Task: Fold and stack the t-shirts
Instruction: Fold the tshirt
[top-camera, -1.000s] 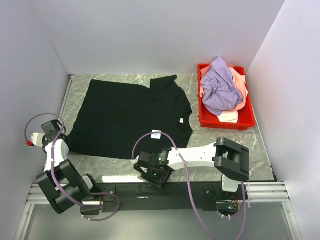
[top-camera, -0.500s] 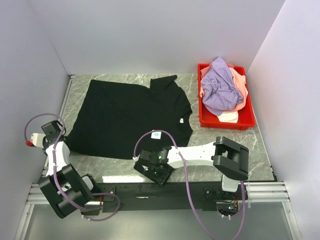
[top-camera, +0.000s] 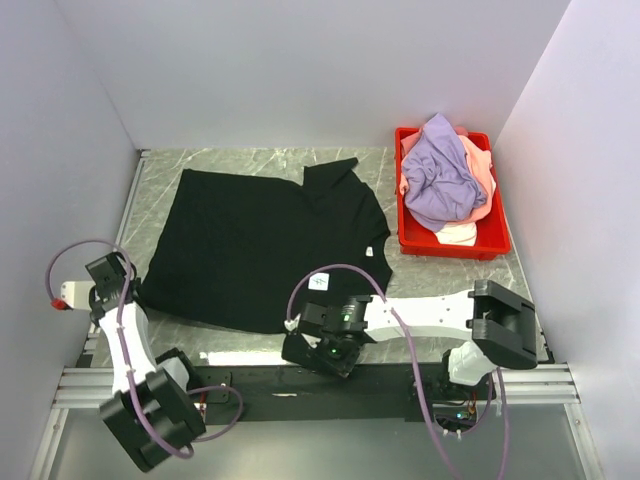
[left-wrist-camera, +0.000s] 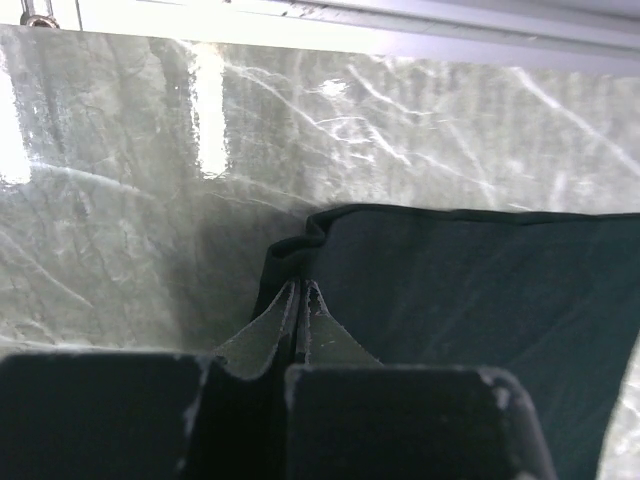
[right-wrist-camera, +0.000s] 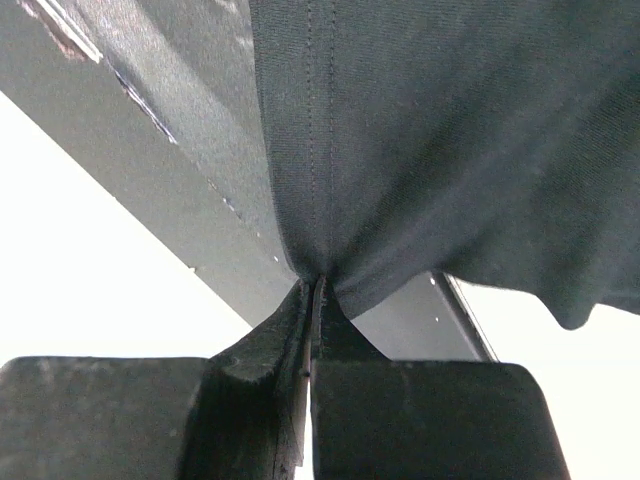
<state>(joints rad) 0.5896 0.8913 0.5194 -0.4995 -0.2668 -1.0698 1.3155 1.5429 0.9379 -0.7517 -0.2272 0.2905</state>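
Observation:
The large black t-shirt (top-camera: 265, 235) lies spread on the marble table, its small white label (top-camera: 318, 281) near the front edge. My left gripper (top-camera: 138, 292) is shut on the shirt's near-left corner; in the left wrist view the tips (left-wrist-camera: 300, 287) pinch a bunched fold of the black cloth (left-wrist-camera: 480, 300). My right gripper (top-camera: 298, 326) is shut on the end of the near sleeve; in the right wrist view it (right-wrist-camera: 314, 282) grips the stitched hem, and the cloth (right-wrist-camera: 450, 130) hangs lifted above the table edge. The lavender shirt (top-camera: 440, 178), salmon-pink shirt (top-camera: 485, 178) and white shirt (top-camera: 458, 234) lie piled in the bin.
The red plastic bin (top-camera: 500, 246) stands at the back right of the table. White walls close in the left, back and right sides. The black front rail (top-camera: 250, 375) runs along the near edge between the arm bases.
Both grippers have pulled the black shirt's front edge a little nearer and to the right. The right arm's elbow swung right. The left arm's elbow swung nearer.

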